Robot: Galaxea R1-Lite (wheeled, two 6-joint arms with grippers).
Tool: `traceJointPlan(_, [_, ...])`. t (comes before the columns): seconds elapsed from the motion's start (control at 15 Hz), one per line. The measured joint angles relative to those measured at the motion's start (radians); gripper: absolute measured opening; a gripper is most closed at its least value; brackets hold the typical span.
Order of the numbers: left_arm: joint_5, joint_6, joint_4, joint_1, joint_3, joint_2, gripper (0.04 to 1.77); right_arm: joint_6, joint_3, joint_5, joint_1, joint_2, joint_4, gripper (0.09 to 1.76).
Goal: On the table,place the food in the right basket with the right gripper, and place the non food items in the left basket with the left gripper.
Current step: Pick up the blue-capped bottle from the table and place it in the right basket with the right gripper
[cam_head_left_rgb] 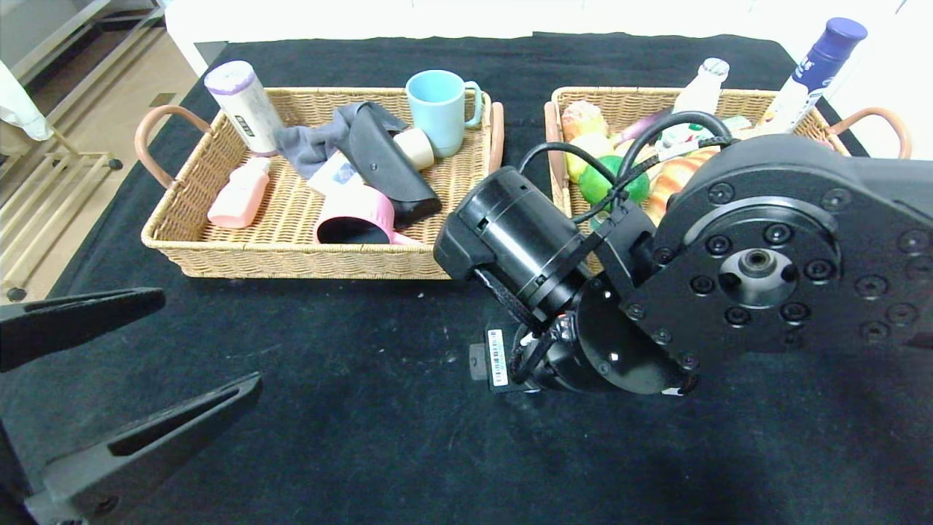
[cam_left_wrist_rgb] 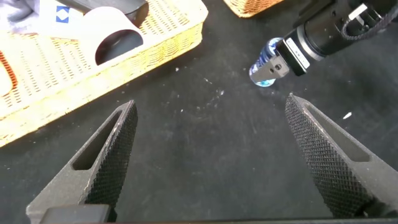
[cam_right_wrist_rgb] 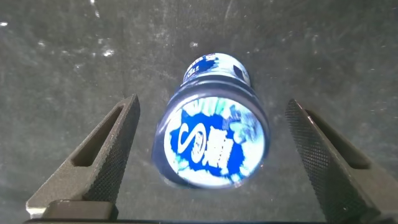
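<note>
A: Largest first. Black table point(cam_head_left_rgb: 364, 437) fills the head view. Left basket point(cam_head_left_rgb: 219, 251) upper left, already holding a blue mug point(cam_head_left_rgb: 437, 109), a pink cup point(cam_head_left_rgb: 357, 219), other non-food. Right basket point(cam_head_left_rgb: 627, 102) upper right, fruit and bread inside.

B: Arms?

A: Right gripper point(cam_right_wrist_rgb: 211, 155) is hidden under its own wrist in the head view, centre-right. Its wrist view shows the fingers spread wide, one on each side of the blue-and-white bottle point(cam_right_wrist_rgb: 214, 140), not touching it. Left gripper point(cam_left_wrist_rgb: 211, 155) sits low at lower left of the head view, fingers wide apart, nothing between them.

B: Bottle's position?

A: On the bare cloth in front of the baskets, below the gap between them. Whether standing or lying, can't tell.

B: Handling?

A: Judgement only: small, rigid plastic, probably light. Glossy wrap, round wall, so likely slippery and prone to roll or twist. Take it across the mid-body, pads square on the label, not on the narrower end.
</note>
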Motion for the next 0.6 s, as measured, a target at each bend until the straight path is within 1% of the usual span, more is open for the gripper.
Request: traceJointPlan(0.6, [-0.002,0.003,0.001,0.003,0.002,-0.002,1.72,0.008,0.001,-0.001,-0.002,0.032,0.002,1.71])
